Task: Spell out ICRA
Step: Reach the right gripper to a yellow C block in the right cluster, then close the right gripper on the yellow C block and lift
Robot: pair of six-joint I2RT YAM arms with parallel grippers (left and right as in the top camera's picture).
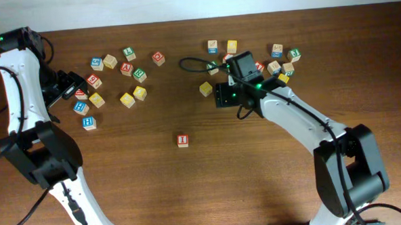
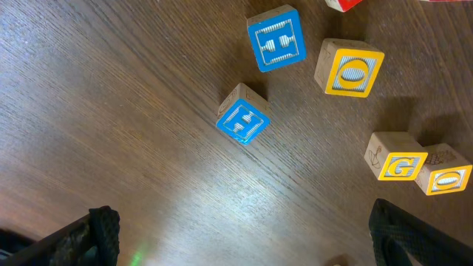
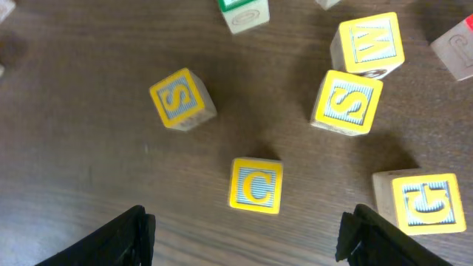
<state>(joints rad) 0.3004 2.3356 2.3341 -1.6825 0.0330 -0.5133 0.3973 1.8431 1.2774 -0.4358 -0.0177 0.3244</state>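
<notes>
Your right claw (image 3: 247, 233) is spread wide, and the C (image 3: 256, 185) sits just ahead, centred between its fingers. An S (image 3: 182, 98) lies ahead-left and a second S (image 3: 347, 102) ahead-right, with a G (image 3: 427, 201) close beside that side's finger. The I (image 1: 183, 140) lies alone, well apart. Your left claw (image 2: 244, 240) is also wide, with a blue block (image 2: 242, 120) ahead.

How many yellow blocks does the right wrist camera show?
5: left S, C bottom centre, W upper right, second S below it, G bottom right. More may sit off-frame.

left tool (image 2: 251, 244) and right tool (image 3: 259, 240) both point downward, jaws spread wide.
</notes>
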